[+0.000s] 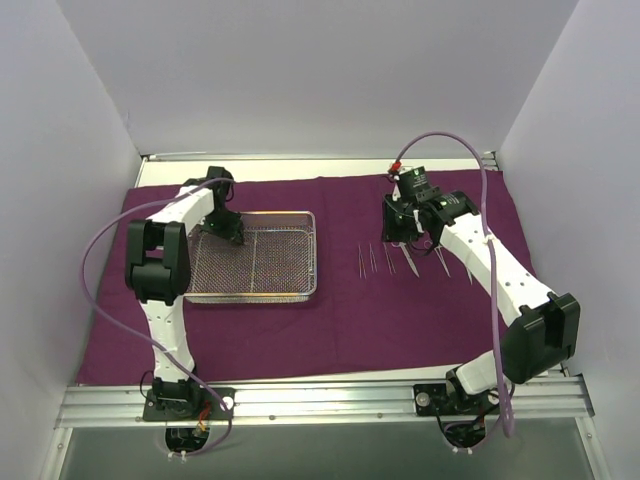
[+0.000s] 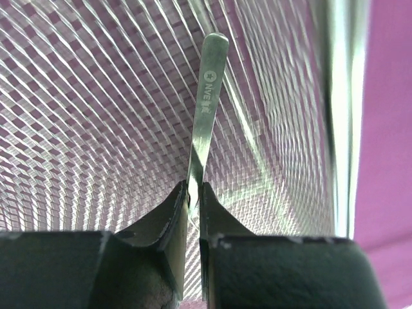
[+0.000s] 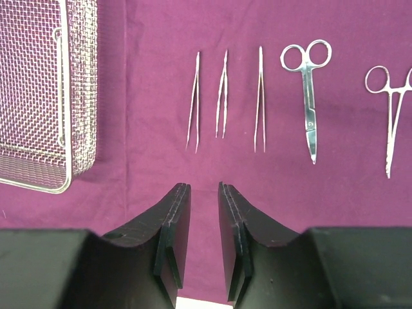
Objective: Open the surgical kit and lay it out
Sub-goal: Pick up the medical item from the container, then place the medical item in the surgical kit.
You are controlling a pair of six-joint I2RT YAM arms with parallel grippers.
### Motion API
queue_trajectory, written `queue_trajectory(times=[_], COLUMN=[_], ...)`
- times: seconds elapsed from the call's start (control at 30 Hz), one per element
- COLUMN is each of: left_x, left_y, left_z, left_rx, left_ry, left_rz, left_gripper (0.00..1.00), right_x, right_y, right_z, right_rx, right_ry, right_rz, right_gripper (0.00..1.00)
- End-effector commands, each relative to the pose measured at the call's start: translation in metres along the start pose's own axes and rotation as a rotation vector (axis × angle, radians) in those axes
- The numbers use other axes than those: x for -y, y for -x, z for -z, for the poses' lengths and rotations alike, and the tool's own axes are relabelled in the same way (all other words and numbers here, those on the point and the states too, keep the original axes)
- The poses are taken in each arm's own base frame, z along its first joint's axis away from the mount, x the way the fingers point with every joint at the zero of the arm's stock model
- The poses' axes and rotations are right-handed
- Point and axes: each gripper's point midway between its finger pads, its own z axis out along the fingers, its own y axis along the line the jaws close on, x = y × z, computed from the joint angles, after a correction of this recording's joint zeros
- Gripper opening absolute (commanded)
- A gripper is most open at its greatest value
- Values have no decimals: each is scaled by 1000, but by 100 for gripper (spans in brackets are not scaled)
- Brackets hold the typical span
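Left hand [image 2: 194, 191] pinching forceps [image 2: 207, 96], right hand [image 3: 204, 193] ajar

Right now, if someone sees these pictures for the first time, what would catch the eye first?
The dark purple cloth, spread wide, strikes first, with the silver wire-mesh tray on its left part. Over the tray, the left tool pinches one thin steel forceps. Right of the tray, three more forceps and ring-handled scissors lie in a neat row on the cloth, near the empty right tool.
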Motion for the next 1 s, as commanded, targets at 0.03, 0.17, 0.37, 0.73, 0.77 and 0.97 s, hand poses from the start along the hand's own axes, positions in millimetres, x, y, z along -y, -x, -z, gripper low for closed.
queue_trajectory(times=[0.03, 0.17, 0.37, 0.73, 0.77, 0.97], left_x=[26, 30, 22, -36, -39, -40], left_y=[-37, -65, -116, -191, -192, -192], left_z=[63, 107, 165, 236, 238, 243], left_rx=[-60, -101, -193, -360, -360, -357], left_ry=[-187, -320, -576, -878, -885, -888], left_rz=[-241, -520, -860, -1240, -1251, -1259], left_gripper=[2, 2, 2, 2, 2, 2], right_x=[0, -10, -44, -120, -128, -163], right_y=[14, 22, 34, 56, 55, 59], right_z=[8, 9, 9, -2, -2, 2], right_rx=[22, 24, 43, 47, 44, 50], right_ry=[20, 79, 248, 445, 461, 519], right_rz=[24, 19, -44, -143, -144, -181], right_gripper=[26, 27, 31, 29, 29, 31])
